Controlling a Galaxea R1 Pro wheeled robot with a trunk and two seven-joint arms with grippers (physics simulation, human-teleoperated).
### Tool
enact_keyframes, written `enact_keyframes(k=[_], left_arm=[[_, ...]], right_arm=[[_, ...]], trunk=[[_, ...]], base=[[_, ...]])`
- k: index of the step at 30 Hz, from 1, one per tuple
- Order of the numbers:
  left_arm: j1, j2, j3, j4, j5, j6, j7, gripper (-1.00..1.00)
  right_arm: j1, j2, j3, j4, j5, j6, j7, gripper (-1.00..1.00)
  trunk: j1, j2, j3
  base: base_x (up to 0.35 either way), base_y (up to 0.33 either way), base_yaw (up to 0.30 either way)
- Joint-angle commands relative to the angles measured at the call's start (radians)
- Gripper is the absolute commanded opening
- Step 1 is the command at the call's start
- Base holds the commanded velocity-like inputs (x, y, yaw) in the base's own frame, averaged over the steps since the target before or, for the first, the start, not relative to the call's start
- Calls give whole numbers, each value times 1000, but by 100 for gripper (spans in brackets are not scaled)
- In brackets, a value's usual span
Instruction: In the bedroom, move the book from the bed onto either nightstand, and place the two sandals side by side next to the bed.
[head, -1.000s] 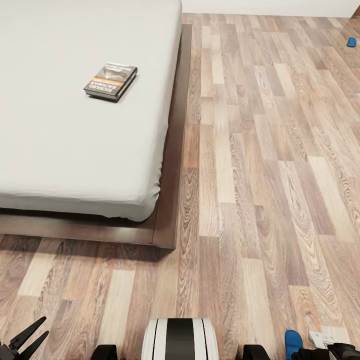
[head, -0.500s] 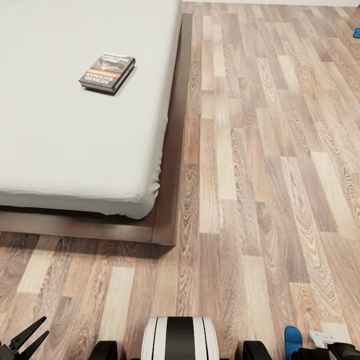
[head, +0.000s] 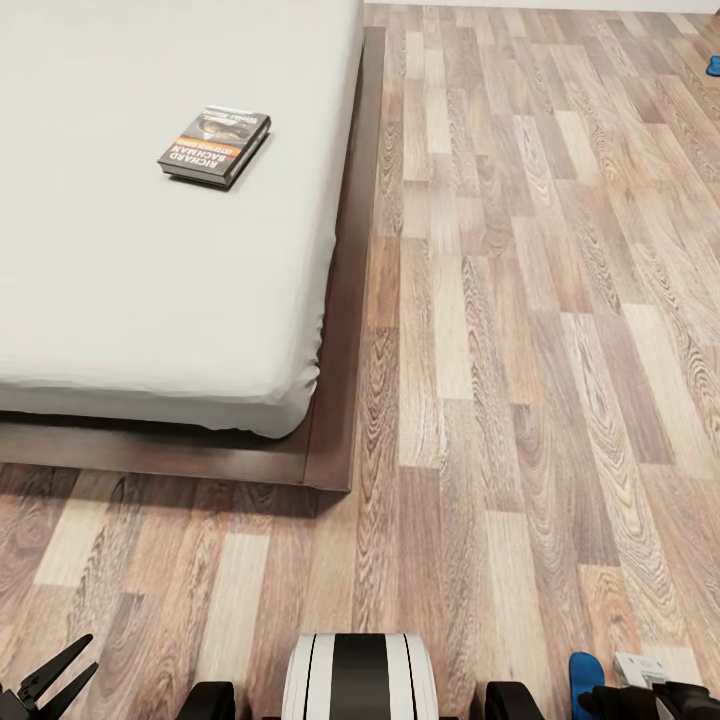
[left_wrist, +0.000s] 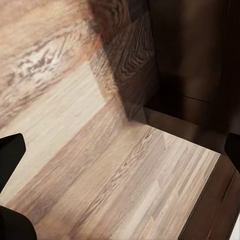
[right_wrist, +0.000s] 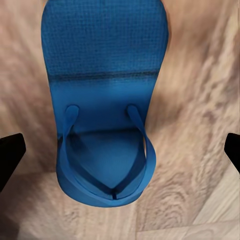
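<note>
The book (head: 215, 146) lies flat on the pale mattress of the bed (head: 120, 300), well in from its right side. One blue sandal (right_wrist: 107, 100) rests on the wood floor straight beneath my right gripper (right_wrist: 120, 150), whose jaws stand open, wide of both its sides and not touching it. In the head view that sandal (head: 586, 672) shows at the bottom right beside the right gripper (head: 645, 692). The second sandal (head: 714, 66) is far off at the top right edge. My left gripper (head: 48, 680) hangs open and empty low at the left, over bare floor.
The bed's dark wooden frame (head: 335, 440) ends in a corner ahead and to the left of my base (head: 360, 675). Light plank floor (head: 520, 350) stretches wide to the right of the bed. The left wrist view has floor planks and a dark brown surface (left_wrist: 195, 60).
The head view shifted slightly a second ago, sliding the bed and book up the frame, then held still. The right gripper has edged up a little beside the near sandal.
</note>
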Motion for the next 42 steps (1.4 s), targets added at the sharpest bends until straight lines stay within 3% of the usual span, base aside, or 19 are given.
enact_keyframes(k=[1, 24, 42], left_arm=[[1, 0, -1, -1, 6, 9, 1, 100], [1, 0, -1, -1, 7, 9, 1, 100], [1, -2, -2, -1, 9, 9, 1, 100]], right_arm=[[0, 0, -3, -2, -9, 4, 2, 100], [-2, 0, -4, -2, -10, -31, 3, 100], [-2, 1, -4, -2, -10, -35, 4, 100]], trunk=[[0, 0, 0], [0, 0, 0], [8, -4, -70]], base=[[0, 0, 0], [0, 0, 0], [0, 0, 0]])
